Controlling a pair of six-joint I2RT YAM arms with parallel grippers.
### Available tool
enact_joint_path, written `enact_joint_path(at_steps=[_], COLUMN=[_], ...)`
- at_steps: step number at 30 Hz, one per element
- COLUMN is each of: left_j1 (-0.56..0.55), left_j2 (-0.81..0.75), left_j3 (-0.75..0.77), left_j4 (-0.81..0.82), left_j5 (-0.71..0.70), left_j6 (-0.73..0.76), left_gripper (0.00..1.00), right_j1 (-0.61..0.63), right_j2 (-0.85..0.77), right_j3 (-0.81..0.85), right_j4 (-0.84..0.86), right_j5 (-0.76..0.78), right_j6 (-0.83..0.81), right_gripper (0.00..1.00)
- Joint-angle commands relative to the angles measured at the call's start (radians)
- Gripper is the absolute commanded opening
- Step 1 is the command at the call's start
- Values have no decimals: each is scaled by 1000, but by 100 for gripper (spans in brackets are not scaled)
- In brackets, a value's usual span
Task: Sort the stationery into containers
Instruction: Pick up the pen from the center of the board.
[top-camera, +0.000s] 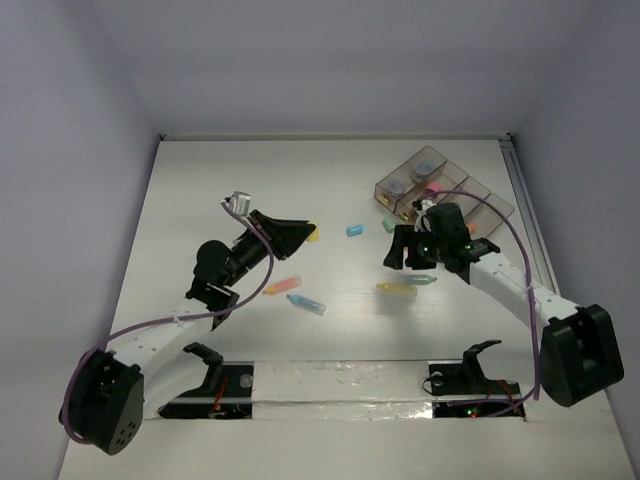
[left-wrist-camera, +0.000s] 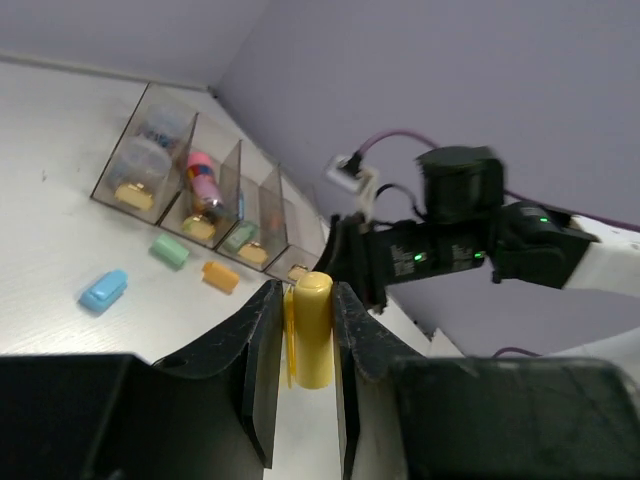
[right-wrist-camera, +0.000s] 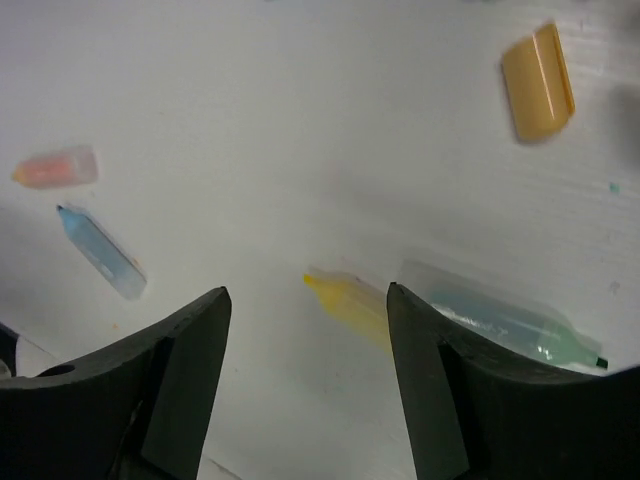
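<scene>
nearest the arm bases a blue marker (top-camera: 307, 303) and an orange marker (top-camera: 283, 286) lie on the white surface (top-camera: 200, 200). to their right a loose yellow marker (right-wrist-camera: 345, 300) and a pale green marker (right-wrist-camera: 500, 320) lie side by side beneath the right tool (right-wrist-camera: 305, 300), whose jaws are spread with nothing between them. the left tool (left-wrist-camera: 307, 310) pinches a yellow marker (left-wrist-camera: 312, 345) cap lengthwise, and farthest off the smoky divided tray (left-wrist-camera: 233, 185) holds clear tubs (left-wrist-camera: 150, 140) and a pink marker (left-wrist-camera: 203, 180).
</scene>
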Motion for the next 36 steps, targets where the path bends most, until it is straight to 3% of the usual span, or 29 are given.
enact_joint_path(at_steps=[1,7,12,36], left_j1=[-6,-6,-6,-27], left_j2=[-82,-195,-209,-198], left_j3=[-28,-61,-51,-82], left_j4=[78,-31,-80,-49], left_j5=[25,-44,-57,-66], left_j6=[-18,-4,-9,2], left_gripper=[0,0,0,0], right_j1=[-3,19,28,66], right_j2=[29,169,261,263], right_j3=[19,127,177,102], right_j4=[-171,-270,-274,-270], right_j5=[60,123,150,97], right_j6=[37,-16,-23,14], right_gripper=[73,83,83,82])
